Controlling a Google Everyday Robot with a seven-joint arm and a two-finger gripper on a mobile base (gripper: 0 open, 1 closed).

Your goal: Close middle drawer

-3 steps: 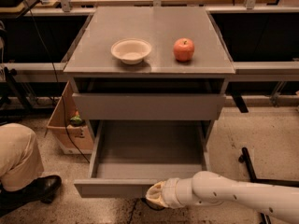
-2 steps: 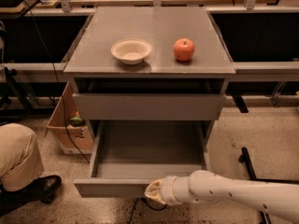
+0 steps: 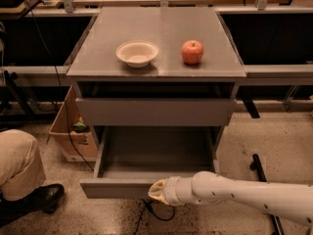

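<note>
The middle drawer [image 3: 151, 153] of the grey cabinet stands pulled far out, an empty shallow tray with a slim plain front panel [image 3: 115, 188]. My gripper [image 3: 155, 190] reaches in from the lower right on a white arm and sits right at the front panel, near its middle, touching or almost touching it. Above it, the drawer with the taller front panel [image 3: 155, 112] is nearly shut.
On the cabinet top [image 3: 98, 58] stand a white bowl [image 3: 137, 53] and a red apple [image 3: 192, 52]. A cardboard box [image 3: 71, 131] stands left of the cabinet. A person's knee [image 3: 17, 160] and black shoe [image 3: 41, 197] are at the lower left. A cable [image 3: 159, 214] lies on the floor under the drawer.
My gripper has shifted slightly left along the drawer's front panel. The drawer has moved in a little.
</note>
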